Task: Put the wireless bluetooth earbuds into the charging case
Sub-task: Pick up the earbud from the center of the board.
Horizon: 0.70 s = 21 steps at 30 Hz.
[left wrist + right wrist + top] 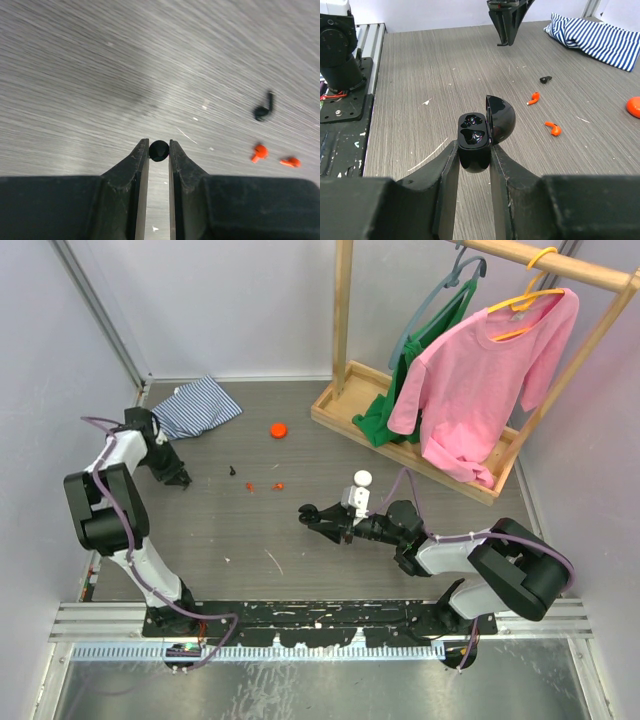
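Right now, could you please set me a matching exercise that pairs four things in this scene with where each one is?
Things:
1. glossy black charging case
2. small round black plastic earbud
3. red-orange plastic earbuds
4. blue-and-white striped cloth

Places:
A. bunched at the grey table's far left corner
B. gripped in the right tool, lid open
C. lying loose mid-table
D. pinched between the left tool's fingertips

Pairs: 1-B, 2-D, 3-C, 4-A.
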Tool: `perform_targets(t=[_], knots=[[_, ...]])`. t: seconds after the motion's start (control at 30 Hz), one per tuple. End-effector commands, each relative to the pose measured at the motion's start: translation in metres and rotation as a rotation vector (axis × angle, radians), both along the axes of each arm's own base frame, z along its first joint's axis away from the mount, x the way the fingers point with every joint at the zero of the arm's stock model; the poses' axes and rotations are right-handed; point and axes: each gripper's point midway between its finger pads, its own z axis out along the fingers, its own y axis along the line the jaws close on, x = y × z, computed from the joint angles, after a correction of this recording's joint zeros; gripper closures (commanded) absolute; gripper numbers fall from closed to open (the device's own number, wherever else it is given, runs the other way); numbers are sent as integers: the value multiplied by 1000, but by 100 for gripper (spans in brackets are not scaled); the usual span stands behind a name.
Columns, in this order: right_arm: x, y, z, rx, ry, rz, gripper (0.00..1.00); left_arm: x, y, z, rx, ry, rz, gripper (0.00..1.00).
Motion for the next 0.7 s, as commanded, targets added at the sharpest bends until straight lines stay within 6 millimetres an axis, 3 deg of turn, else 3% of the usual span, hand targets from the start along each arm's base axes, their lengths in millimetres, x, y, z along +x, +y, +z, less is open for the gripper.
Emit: perform_targets(t=[0.0,0.2,0.67], knots=[[8,2,29,69,-91,-34,87,21,-34,51,-111,-194,-23,88],[12,-4,37,104,-108,-82,87,19,-76,98,-194,-333,-79,89],[15,-11,71,210,-167,-135,87,-20,-180,179,-461,-684,-202,91]])
